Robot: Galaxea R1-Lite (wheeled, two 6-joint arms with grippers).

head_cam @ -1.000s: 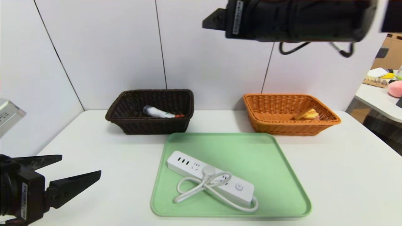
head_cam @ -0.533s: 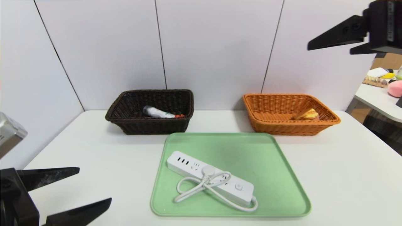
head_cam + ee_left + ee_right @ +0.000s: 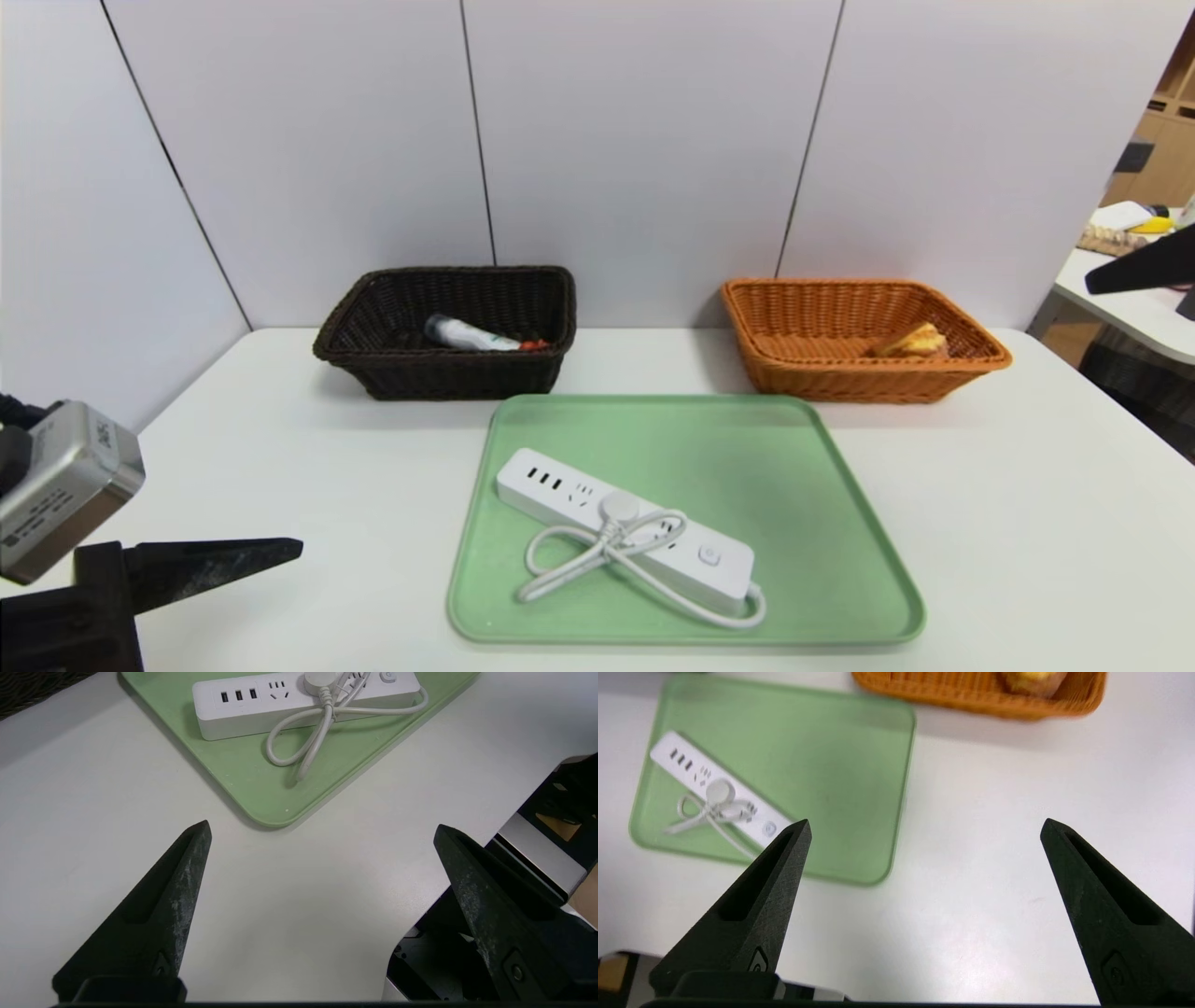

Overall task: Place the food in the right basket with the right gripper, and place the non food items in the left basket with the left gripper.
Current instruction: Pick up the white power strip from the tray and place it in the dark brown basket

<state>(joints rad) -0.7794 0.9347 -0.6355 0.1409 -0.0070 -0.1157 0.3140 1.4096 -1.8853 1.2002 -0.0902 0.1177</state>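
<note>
We are seeing sorting nearly done: a white tube is lying in the dark brown wicker basket, a yellow cake piece in the orange wicker basket. Left: the smooth white plastic power strip with looped cord, lying on the matte green tray. The left end effector is hovering wide over the white surface near the tray corner; the right end effector is gaping wide, empty, above the surface.

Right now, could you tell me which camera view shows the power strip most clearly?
The left wrist view shows the power strip closest: sockets and looped cord are plain, though its far edge is cut off. The head view shows it whole on the green tray, but farther off. The right wrist view shows it small, one end hidden behind a finger.
</note>
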